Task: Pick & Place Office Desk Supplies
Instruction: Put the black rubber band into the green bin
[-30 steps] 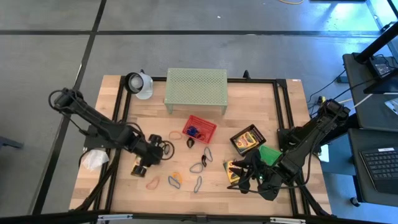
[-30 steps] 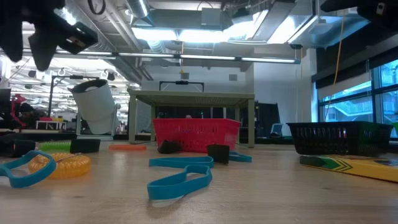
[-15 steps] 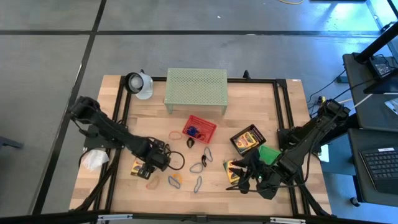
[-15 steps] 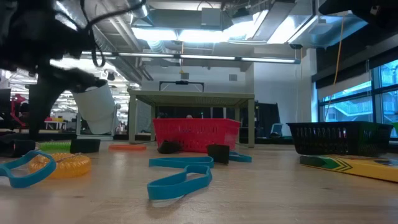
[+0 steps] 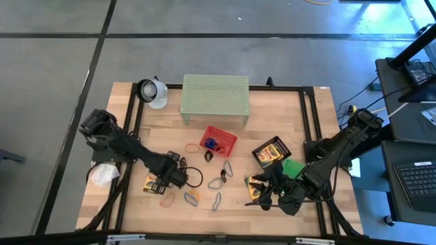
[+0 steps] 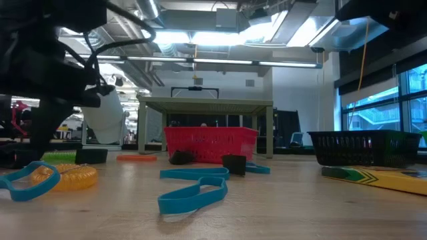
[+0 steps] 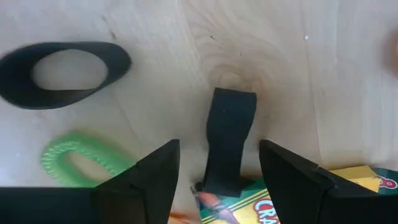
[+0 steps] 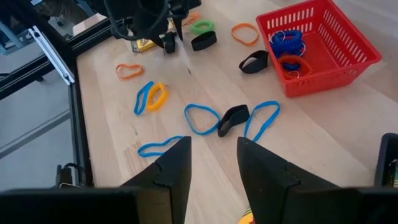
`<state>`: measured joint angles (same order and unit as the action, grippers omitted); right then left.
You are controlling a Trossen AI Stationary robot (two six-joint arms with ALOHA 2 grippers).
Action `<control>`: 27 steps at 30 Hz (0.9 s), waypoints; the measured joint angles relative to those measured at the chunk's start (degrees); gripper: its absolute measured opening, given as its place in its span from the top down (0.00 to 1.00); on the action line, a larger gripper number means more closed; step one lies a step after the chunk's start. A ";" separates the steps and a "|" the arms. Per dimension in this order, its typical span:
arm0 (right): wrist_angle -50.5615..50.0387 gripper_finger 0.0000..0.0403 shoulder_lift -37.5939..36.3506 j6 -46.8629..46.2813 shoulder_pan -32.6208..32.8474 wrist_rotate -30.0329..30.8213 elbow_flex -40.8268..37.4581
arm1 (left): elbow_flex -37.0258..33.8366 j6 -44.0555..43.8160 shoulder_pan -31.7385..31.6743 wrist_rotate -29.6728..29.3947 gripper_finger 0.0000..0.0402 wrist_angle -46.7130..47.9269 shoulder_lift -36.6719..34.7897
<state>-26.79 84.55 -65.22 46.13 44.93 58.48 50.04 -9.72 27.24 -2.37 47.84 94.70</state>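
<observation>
Left gripper (image 5: 165, 181) is low over the wood near the table's left front, jaws about half open w/ nothing in their grip. In its wrist view a black band (image 7: 227, 142) sits right in the gap between the two fingers (image 7: 146, 180), one end resting on a crayon box (image 7: 273, 202) that lies flat under the gripper. So it looks ready to close on the band or the box; I can't tell which.

Right gripper (image 5: 262, 198) hangs over the right front corner, by another crayon box (image 5: 257, 185). Its jaws are part way apart and hold nothing that I can see. It seems to be waiting.

What's done: not much, I'd say. The red basket (image 8: 348, 59) has a few coil loops in it, blue (image 8: 285, 38) and orange (image 8: 291, 62). A black tray (image 5: 270, 153) on the right holds one more crayon box.

What's left: lots. Still loose on the wood: blue bands (image 8: 200, 118), an orange band (image 8: 244, 32), a green coil (image 7: 79, 160), a yellow coil (image 8: 157, 97), a big black loop (image 7: 63, 73), more black bands (image 8: 234, 118), and two crayon boxes.

The green shelf (image 5: 214, 96) at the back has nothing on top. A white roll (image 5: 155, 94) stands by the back left corner.

My guess: early on, most stuff still to be picked up & put away.
</observation>
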 joint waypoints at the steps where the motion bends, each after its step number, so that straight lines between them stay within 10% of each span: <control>1: 0.18 0.68 0.02 0.08 0.02 0.00 0.00 | 0.02 0.00 0.00 0.37 0.48 -0.04 0.27; 13: 0.66 0.68 0.02 0.08 0.00 0.02 0.00 | 1.52 -0.14 0.00 0.68 0.96 0.37 0.83; 18: 0.70 0.68 0.00 0.06 0.02 2.17 0.02 | 3.19 -1.71 0.12 -2.62 0.99 0.09 0.85; 27: 7.75 0.68 0.01 6.02 0.02 9.74 0.00 | 7.76 -13.50 5.09 -35.20 0.99 -8.70 -4.80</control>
<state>-19.04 84.56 -59.20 46.15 54.66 58.48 57.80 -23.21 32.34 -37.57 39.14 89.90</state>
